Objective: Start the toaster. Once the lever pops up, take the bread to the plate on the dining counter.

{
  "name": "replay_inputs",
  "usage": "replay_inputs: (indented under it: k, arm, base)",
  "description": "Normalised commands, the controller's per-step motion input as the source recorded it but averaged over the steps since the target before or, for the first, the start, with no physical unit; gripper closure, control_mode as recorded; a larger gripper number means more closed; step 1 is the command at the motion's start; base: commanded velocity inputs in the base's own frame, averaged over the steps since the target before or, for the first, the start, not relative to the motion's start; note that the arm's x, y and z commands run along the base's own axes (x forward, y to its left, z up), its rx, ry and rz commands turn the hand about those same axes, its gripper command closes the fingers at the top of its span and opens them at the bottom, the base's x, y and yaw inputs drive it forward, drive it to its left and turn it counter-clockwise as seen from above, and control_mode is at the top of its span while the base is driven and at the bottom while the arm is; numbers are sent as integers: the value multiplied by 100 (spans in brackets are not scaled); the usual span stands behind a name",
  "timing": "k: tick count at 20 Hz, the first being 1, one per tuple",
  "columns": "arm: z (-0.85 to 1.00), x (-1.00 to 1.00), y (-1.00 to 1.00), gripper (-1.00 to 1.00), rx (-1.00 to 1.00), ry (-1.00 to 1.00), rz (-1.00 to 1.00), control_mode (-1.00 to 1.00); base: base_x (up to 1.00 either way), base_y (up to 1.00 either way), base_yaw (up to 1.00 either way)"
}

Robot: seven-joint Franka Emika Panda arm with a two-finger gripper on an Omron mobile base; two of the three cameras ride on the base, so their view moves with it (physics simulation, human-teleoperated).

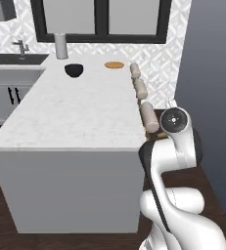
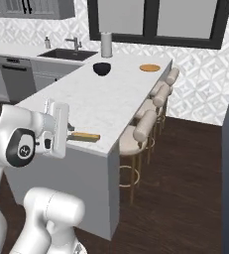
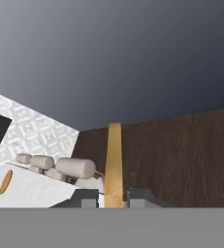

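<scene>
A: Marble is the landmark here, the dining counter. Going left to right in the right base view: first the gripper, just off the counter's near corner, and it is clenched on the bread. The slice lies flat and reaches a little over the corner.

B: And in the hand view?

A: The bread shows edge-on, a golden strip that rises from between the two finger tips. So it is grasped, not released.

B: What comes after, further right?

A: At the counter's far end there is a dark bowl, then the plate near the far right corner. Stools stand along the counter's right side.

B: Which step is this?

A: I judge it is the carrying step; the bread is not yet delivered. The next move needs a long travel along the counter to the plate, keeping the slice level, then a low release over the plate.
</scene>
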Motion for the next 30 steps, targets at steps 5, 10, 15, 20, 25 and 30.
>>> replay_inputs:
  k: [5, 10, 15, 20, 25, 30]
  arm:
    - [0, 0, 0, 100, 0, 0, 0, 100]
    - [0, 0, 0, 100, 0, 0, 0, 100]
    - [0, 0, 0, 100, 0, 0, 0, 100]
    - [0, 0, 0, 100, 0, 0, 0, 100]
    - [0, 0, 0, 100, 0, 0, 0, 100]
    - [0, 0, 0, 100, 0, 0, 0, 100]
  base:
    - [32, -100, 1]
    - [41, -93, 0]
    - [59, -47, 1]
    - [71, -15, 2]
    - [69, -46, 1]
    - [71, -39, 2]
